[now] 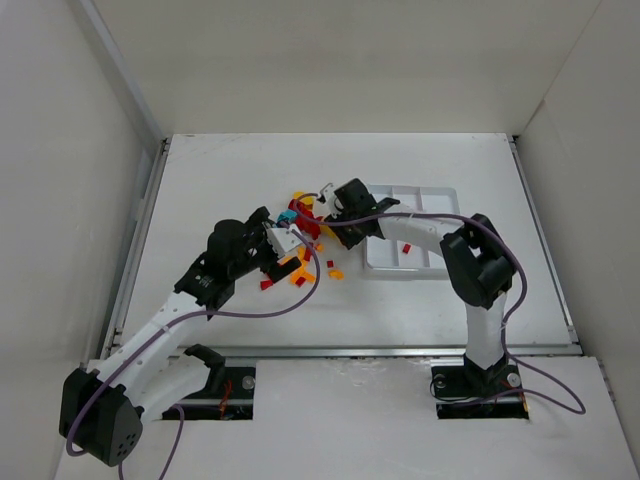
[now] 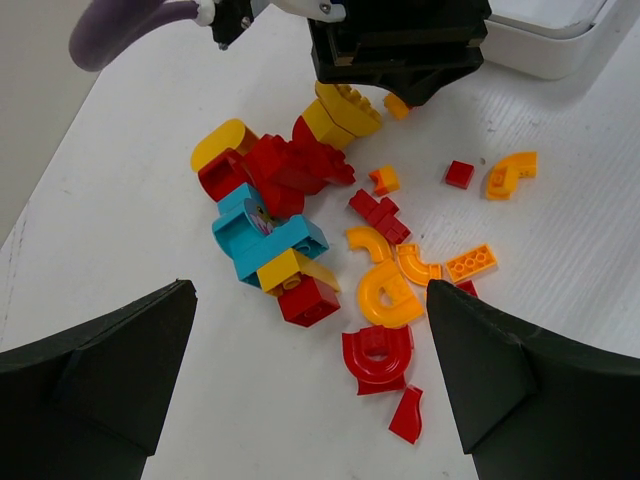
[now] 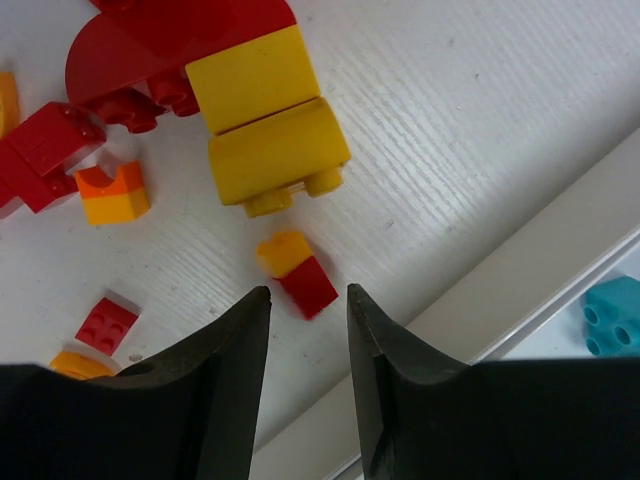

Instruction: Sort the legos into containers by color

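Note:
A pile of red, orange-yellow and teal legos (image 1: pixel 305 240) lies left of the white tray (image 1: pixel 425 190). My left gripper (image 1: pixel 283 243) is wide open and empty at the pile's left side. In the left wrist view (image 2: pixel 310 305) a red brick (image 2: pixel 308 300), a red arch piece (image 2: pixel 377 356) and a teal brick (image 2: pixel 262 235) lie just ahead of it. My right gripper (image 1: pixel 325 205) hangs over the pile's far end. It is open a little and empty (image 3: pixel 307 292), and a small orange-and-red piece (image 3: pixel 296 270) lies just past its tips. A teal brick (image 3: pixel 612 315) sits inside the tray (image 3: pixel 530 260).
Two stacked yellow bricks (image 3: pixel 270 125) and a red dome lie ahead of the right gripper. Loose orange and red pieces (image 2: pixel 510 172) are scattered toward the tray corner (image 2: pixel 560 45). The right gripper's black body (image 2: pixel 400 40) stands at the far end of the pile. White walls enclose the table.

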Motion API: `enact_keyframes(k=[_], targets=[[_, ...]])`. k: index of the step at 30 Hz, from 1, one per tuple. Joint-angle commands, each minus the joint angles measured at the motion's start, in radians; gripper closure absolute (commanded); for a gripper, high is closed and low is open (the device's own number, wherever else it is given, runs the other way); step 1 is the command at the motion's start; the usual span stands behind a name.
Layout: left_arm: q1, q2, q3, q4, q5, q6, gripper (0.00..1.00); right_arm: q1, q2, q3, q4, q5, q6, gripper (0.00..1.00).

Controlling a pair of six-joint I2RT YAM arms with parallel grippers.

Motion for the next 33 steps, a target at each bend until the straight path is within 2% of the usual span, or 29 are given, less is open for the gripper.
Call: enact_keyframes(k=[1,5,8,14,19,23,27,33], targets=[[-0.006,-0.022,-0.011,0.038,-0.008,0.002,0.00,0.000,0.010,0.023,-0.035,-0.058,-0.033,0.58],[-0.006,-0.022,-0.011,0.038,-0.008,0.002,0.00,0.000,0.019,0.023,-0.056,-0.053,-0.033,0.70],[-0.006,-0.022,-0.011,0.047,-0.008,0.002,0.00,0.000,0.041,0.045,-0.079,-0.064,-0.033,0.70],[-0.006,-0.022,-0.011,0.047,-0.008,0.012,0.00,0.000,0.018,0.045,-0.070,-0.065,-0.065,0.55],[-0.006,-0.022,-0.011,0.047,-0.008,0.012,0.00,0.000,-0.021,0.026,-0.051,-0.128,-0.096,0.50],[-0.006,-0.022,-0.011,0.047,-0.008,0.012,0.00,0.000,-0.030,0.016,-0.037,-0.128,-0.139,0.49],[-0.006,-0.022,-0.011,0.038,-0.008,0.032,0.00,0.000,0.034,0.109,-0.110,-0.128,-0.251,0.49],[-0.006,-0.022,-0.002,0.038,-0.008,0.032,0.00,0.000,0.053,0.129,-0.123,-0.165,-0.303,0.49]])
